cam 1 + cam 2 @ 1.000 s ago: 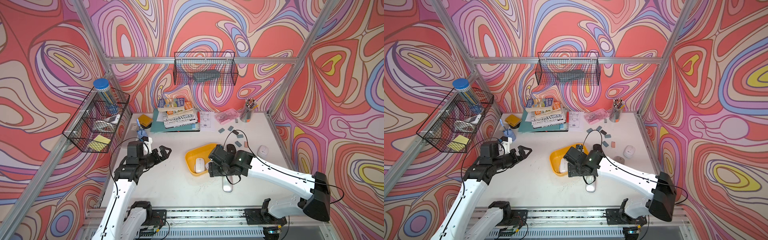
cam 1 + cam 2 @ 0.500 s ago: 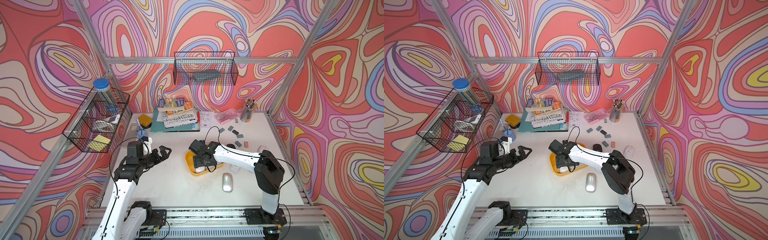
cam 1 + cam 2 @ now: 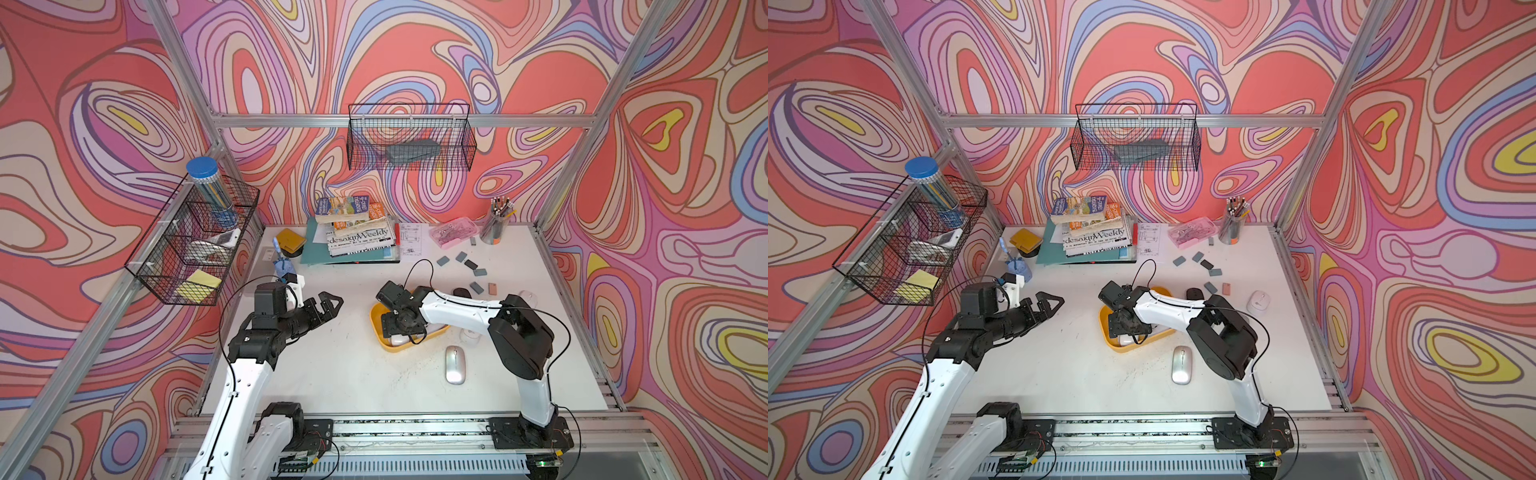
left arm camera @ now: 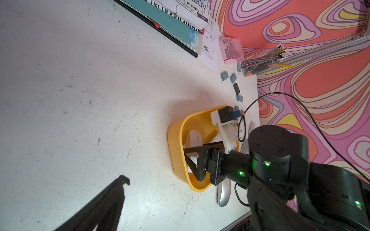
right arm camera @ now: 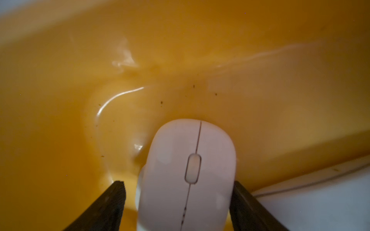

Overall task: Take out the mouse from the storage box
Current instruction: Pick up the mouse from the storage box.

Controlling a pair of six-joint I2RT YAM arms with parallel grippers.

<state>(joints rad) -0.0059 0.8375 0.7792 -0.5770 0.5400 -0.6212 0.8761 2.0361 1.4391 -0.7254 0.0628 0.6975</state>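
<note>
White tabletop [image 3: 357,386], patterned walls. We list: yellow storage box [image 3: 376,322] near the middle; white mouse [image 5: 188,176] lying inside it, straddled by the right gripper [image 5: 178,202], one finger touching its side, the other standing off, so not yet clamped. Silver mouse [image 3: 455,365] on the table just beside the box. Left gripper [image 3: 330,303] spread wide, empty, well apart.

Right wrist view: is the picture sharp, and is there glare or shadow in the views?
Right wrist view: the white mouse is fairly sharp, the yellow tray behind it soft, with pale glare streaks. Left wrist view: an arm's shadow falls across the table. Top views: even light, edges bent by the wide lens.
</note>
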